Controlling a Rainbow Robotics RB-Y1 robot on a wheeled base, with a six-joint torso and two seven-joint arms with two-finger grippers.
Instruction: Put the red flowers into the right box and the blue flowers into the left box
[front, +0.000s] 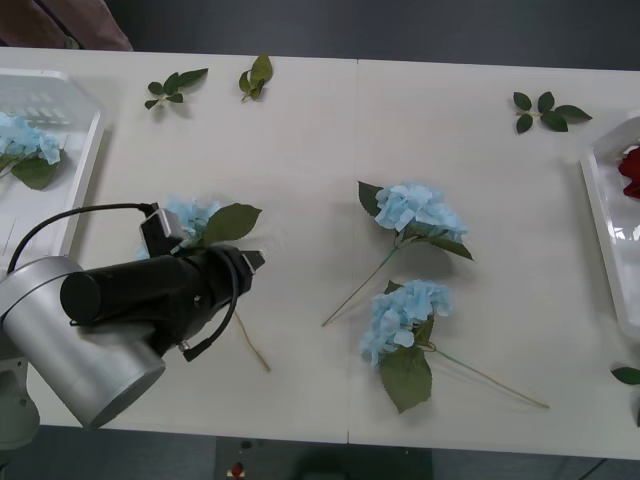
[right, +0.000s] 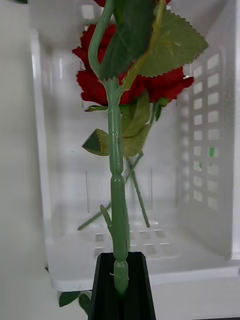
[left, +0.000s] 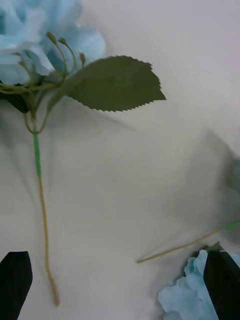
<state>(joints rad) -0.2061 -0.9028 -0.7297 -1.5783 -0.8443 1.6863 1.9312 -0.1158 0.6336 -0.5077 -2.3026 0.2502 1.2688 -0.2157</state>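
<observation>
The white worktop (front: 300, 130) lay broad and mostly bare between the two trays; the left box (front: 85, 150) sat at its left edge and the right box (front: 605, 225) at its right edge, with open surface across the middle and far side.

The left gripper (left: 120, 285) hung over the near-left part of the worktop, its black fingers (left: 15, 282) spread wide at either corner of the wrist view and grasping nothing; between them lay the thin stem of a blue flower (front: 190, 215), its head and one large leaf beyond, untouched by either finger.

The right gripper (right: 120, 280) was poised over the right box, its black fingers clenched on the green stem of a red flower (right: 92, 82); the bloom hung above the tray floor, where other stems already lay.

Four blue flowers could be counted in the front view: one in the left box (front: 25, 140), one beneath the left arm, and two mid-worktop (front: 420, 210) (front: 405, 310), well apart from both trays. A red bloom (front: 630, 170) showed in the right box; three loose leaf sprigs (front: 175, 85) lay along the far edge.
</observation>
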